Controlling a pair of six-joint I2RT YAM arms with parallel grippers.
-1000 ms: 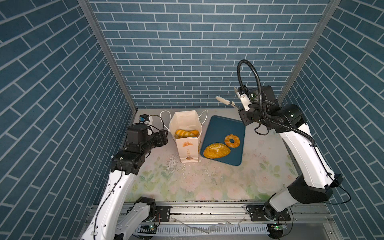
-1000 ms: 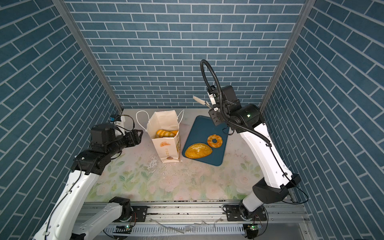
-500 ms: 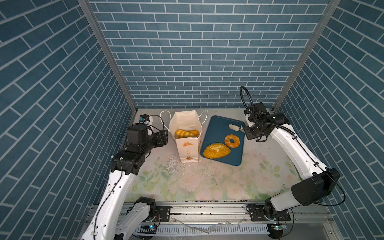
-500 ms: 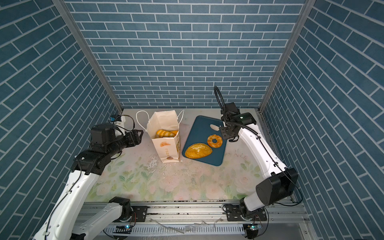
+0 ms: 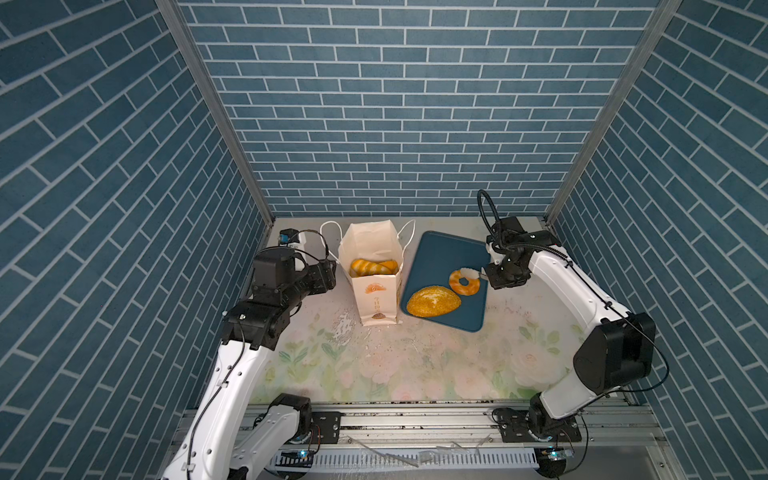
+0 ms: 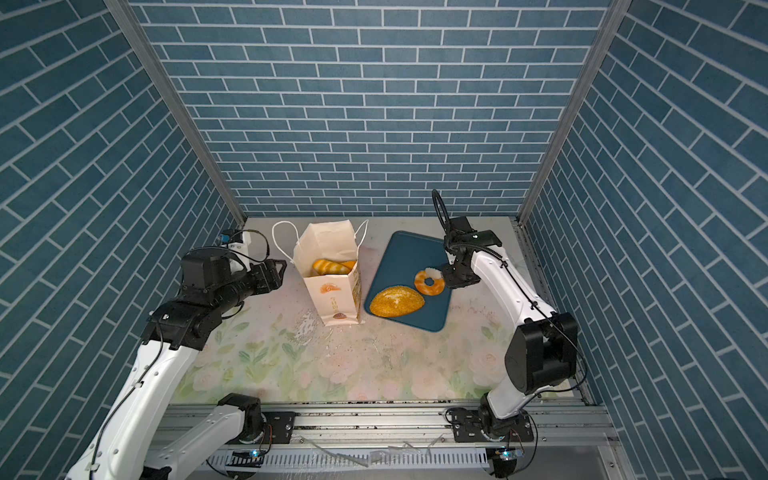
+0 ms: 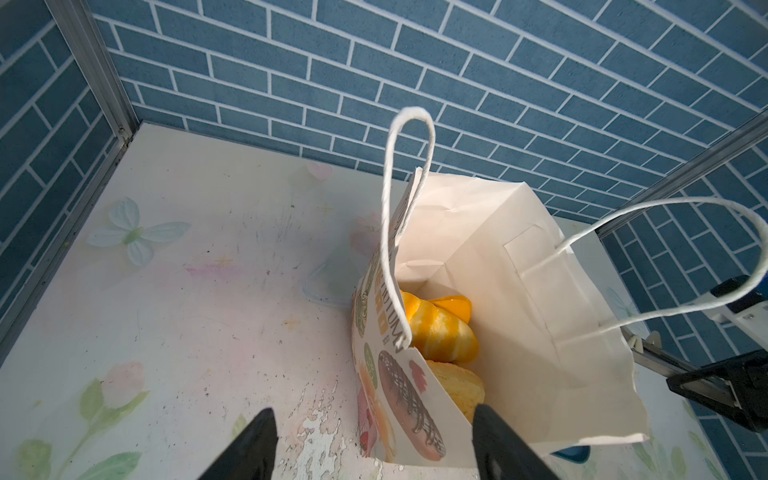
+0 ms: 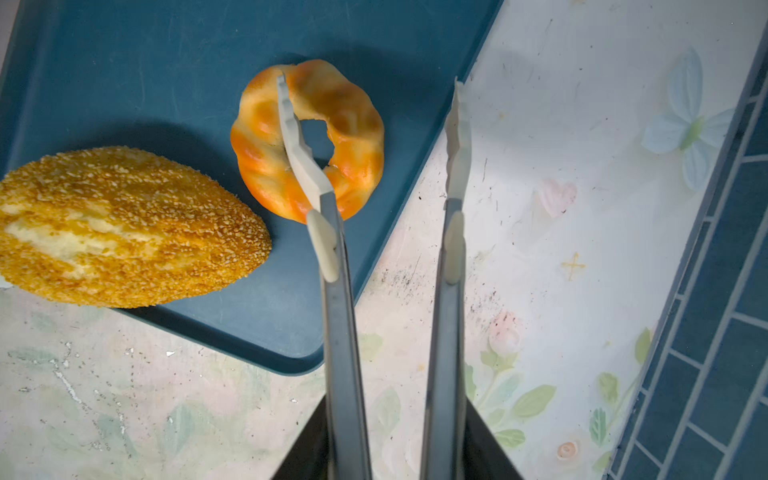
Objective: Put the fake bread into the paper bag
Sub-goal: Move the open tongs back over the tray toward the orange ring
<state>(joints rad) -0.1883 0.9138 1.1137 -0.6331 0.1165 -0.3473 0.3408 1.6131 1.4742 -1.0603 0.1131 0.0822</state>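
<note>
"Reading a top view: why does the left gripper [image 5: 330,274] hover, jaws apart, beside the upright paper bag [image 5: 376,299]?"

"Waiting, probably. Left wrist: striped rolls [image 7: 440,328] inside. Right wrist: tongs [image 8: 332,257], clamped in the right gripper [image 8: 390,453], blades apart — straddling one side of the twisted ring [image 8: 353,137] on the tray [image 8: 124,75], near the loaf [image 8: 124,224]. Scuffed floral table [image 8: 561,124], blue brick walls [image 8: 727,291]."

Both top views look down from the near side, sharing the tabletop [image 5: 415,365]. Close wrist views: left into paper bag [image 7: 478,232], right onto tray [image 8: 124,62].
</note>
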